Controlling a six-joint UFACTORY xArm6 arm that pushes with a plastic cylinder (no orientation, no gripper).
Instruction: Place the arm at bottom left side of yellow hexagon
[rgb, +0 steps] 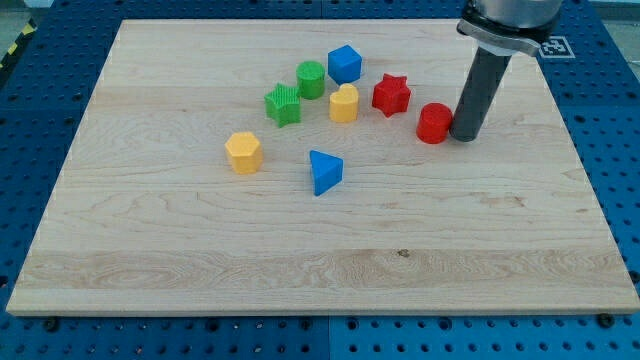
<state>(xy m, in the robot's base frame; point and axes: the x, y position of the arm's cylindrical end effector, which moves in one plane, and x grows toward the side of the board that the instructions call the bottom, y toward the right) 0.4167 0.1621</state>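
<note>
My tip (466, 137) stands on the view's right part of the wooden board (150, 280), just beside the red round block (433, 123), touching it or almost; the view does not let me decide which. The yellow hexagon (243, 152) lies well apart from it, toward the view's left and a little lower, in the left-middle of the board. So the coming move must go mostly leftward, and finish below and to the left of the hexagon.

Between my tip and that place lies the blue triangle (324, 171), close to the straight path. I judge it safer to pass under it, on the view's bottom side, where no block lies.

The rod is nearly upright, with its wide collar at the view's top. There are no jaws on this arm, so nothing is open, closed or held.
</note>
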